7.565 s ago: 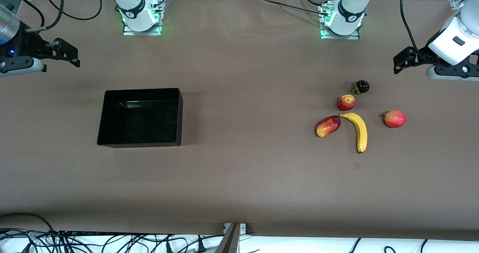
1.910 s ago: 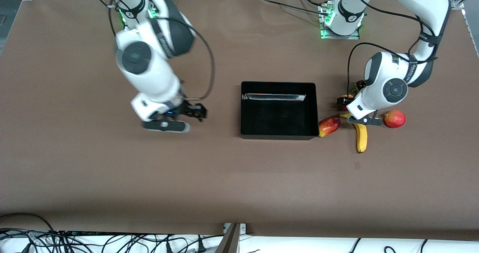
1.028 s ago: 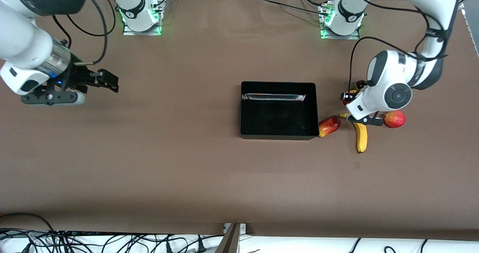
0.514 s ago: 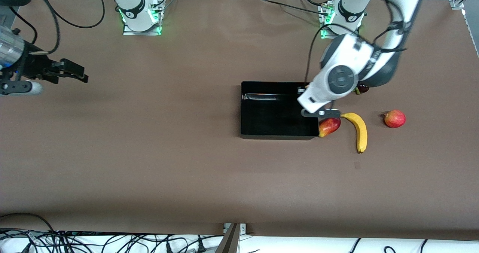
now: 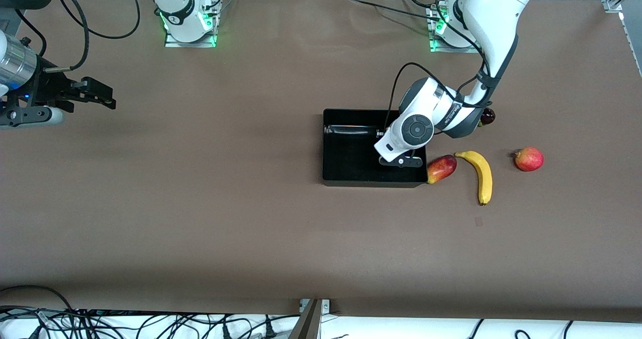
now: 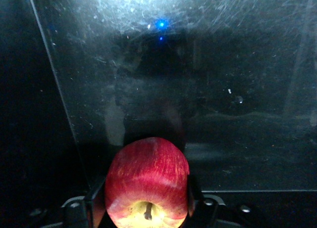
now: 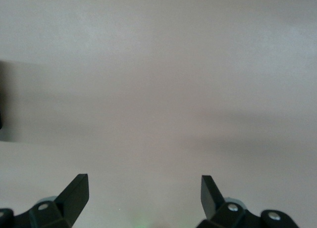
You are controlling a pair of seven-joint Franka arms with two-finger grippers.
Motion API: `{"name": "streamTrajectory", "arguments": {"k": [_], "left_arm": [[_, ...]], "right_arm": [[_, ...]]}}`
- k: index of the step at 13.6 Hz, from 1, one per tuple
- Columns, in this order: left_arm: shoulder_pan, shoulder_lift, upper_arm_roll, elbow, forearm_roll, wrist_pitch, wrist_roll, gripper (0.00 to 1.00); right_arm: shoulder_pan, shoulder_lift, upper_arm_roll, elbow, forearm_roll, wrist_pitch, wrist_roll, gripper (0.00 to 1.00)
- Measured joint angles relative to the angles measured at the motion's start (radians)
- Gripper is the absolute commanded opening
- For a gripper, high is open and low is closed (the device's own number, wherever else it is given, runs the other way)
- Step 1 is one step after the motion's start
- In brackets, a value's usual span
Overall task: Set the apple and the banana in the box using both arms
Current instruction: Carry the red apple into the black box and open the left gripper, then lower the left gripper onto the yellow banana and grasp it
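From the front, my left claw (image 5: 399, 161) hangs over the box (image 5: 351, 171) near the desk's middle, at the box's end toward the banana (image 5: 480, 173), while my right claw (image 5: 95, 94) waits wide open over the desk's edge at the right arm's end. Left wrist view: I'm letting go of the apple (image 6: 147, 182) between both fingers (image 6: 95, 204), glossy black box floor (image 6: 198, 79) right below. Right wrist view: spread fingertips (image 7: 75, 192), bare desk (image 7: 158, 89) underneath.

Just extras: red-yellow mango (image 5: 441, 168), pinkish-red round fruit (image 5: 529, 159) at its 3 o'clock, dark purple fruit (image 5: 486, 116) at 1 o'clock.
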Motion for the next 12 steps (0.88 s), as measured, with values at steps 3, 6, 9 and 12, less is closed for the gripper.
{"name": "streamTrajectory", "arguments": {"k": [3, 6, 9, 12], "left_arm": [[0.003, -0.010, 0.004, 0.012, 0.000, -0.029, 0.002, 1.00], [0.050, -0.077, 0.020, 0.136, 0.000, -0.277, 0.016, 1.00], [0.194, -0.124, 0.038, 0.255, 0.026, -0.462, 0.131, 1.00], [0.352, -0.078, 0.047, 0.256, 0.174, -0.438, 0.208, 1.00]], "right_arm": [[-0.005, -0.008, 0.001, 0.002, -0.002, 0.007, 0.000, 1.00], [-0.005, -0.009, 0.007, 0.014, -0.012, 0.009, 0.000, 1.00], [-0.006, -0.001, 0.010, 0.013, -0.016, 0.010, 0.000, 1.00], [0.005, 0.022, 0.027, 0.013, -0.016, 0.049, 0.000, 1.00]]}}
